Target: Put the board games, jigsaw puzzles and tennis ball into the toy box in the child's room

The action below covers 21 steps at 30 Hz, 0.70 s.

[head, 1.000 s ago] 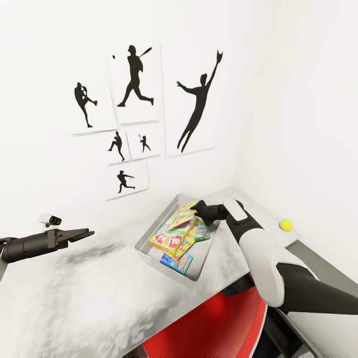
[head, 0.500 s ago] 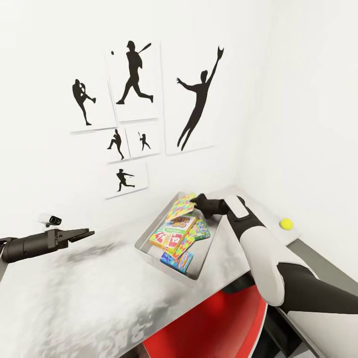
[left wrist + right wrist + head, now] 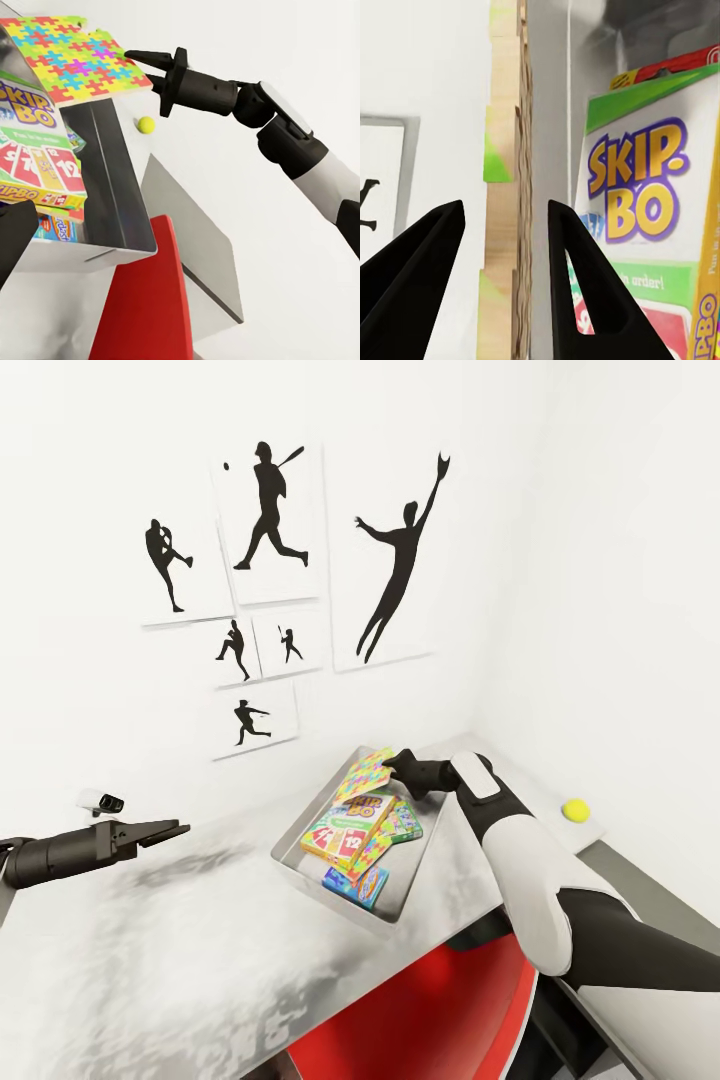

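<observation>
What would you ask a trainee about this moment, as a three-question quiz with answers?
1. True or false: the tennis ball lies inside the toy box.
2. Multiple choice: the right gripper has its fingertips at A) the jigsaw puzzle leaning at the toy box's far side, B) the tennis ball, C) the toy box's near rim.
3. Short answer: going by the right wrist view, are the right gripper's jaws open or shut?

Key: 1 false, it lies on the table outside the box; 2 A; 3 open, with the puzzle's edge between them and a gap on each side.
</observation>
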### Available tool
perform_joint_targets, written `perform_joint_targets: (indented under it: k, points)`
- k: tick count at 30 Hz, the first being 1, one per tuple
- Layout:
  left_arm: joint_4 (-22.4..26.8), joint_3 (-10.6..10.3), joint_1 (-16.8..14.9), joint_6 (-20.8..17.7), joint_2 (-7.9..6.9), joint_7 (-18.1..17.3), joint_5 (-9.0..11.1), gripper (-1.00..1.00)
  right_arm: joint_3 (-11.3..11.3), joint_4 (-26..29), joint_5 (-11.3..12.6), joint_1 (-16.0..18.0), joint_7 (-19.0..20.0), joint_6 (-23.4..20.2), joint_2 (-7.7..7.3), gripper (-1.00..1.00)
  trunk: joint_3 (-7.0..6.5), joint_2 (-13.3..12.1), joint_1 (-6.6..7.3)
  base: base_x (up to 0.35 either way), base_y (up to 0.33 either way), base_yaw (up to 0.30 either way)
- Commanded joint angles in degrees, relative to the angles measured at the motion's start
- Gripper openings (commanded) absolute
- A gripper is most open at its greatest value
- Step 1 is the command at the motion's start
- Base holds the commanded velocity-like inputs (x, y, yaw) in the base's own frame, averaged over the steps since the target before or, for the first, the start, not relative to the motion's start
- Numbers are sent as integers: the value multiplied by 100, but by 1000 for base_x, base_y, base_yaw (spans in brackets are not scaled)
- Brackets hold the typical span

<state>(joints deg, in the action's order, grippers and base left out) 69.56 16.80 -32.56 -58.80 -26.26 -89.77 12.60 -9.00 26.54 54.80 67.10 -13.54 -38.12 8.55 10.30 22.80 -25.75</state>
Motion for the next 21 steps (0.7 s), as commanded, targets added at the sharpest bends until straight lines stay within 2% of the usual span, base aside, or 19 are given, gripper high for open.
perform_joint_targets:
  k: [1,21]
  points:
    - [2,-1,-4,-61,-2,-23,-3,100,-32,9,58,5,-60,-17,6,-100,12,12,-4,0,0,0]
    - [1,-2,-4,-56,2,-23,-3,100,-31,9,57,5,-56,-19,-15,-100,155,12,-4,0,0,0]
